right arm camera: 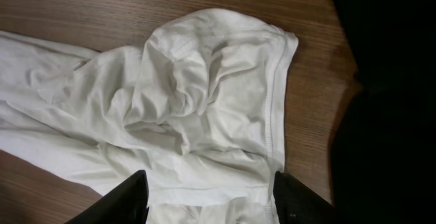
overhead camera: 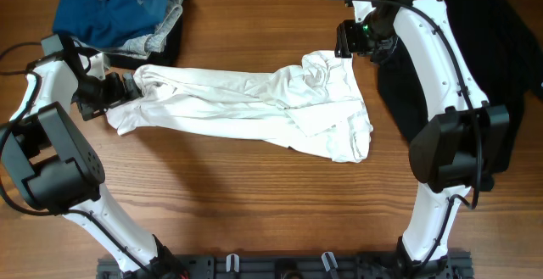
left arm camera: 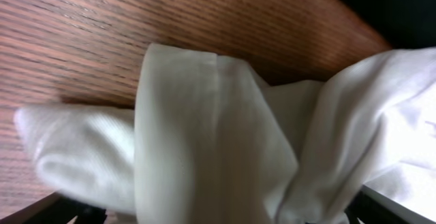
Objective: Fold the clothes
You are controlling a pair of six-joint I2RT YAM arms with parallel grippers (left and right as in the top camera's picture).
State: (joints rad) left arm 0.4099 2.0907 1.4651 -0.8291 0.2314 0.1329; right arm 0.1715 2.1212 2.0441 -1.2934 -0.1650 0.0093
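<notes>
- White shirt [overhead camera: 254,101] lies bunched across the counter [overhead camera: 254,203] — left claw [overhead camera: 127,86] is closing on its end.
- Right claw [overhead camera: 346,41] hangs spread above it — it might snag just one layer, so a messy fold.

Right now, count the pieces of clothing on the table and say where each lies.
5: crumpled white fabric shirt mid-table; big black garment far right; folded blue piece, grey-patterned piece and small black piece stacked top left. The stack may hide more.
</notes>
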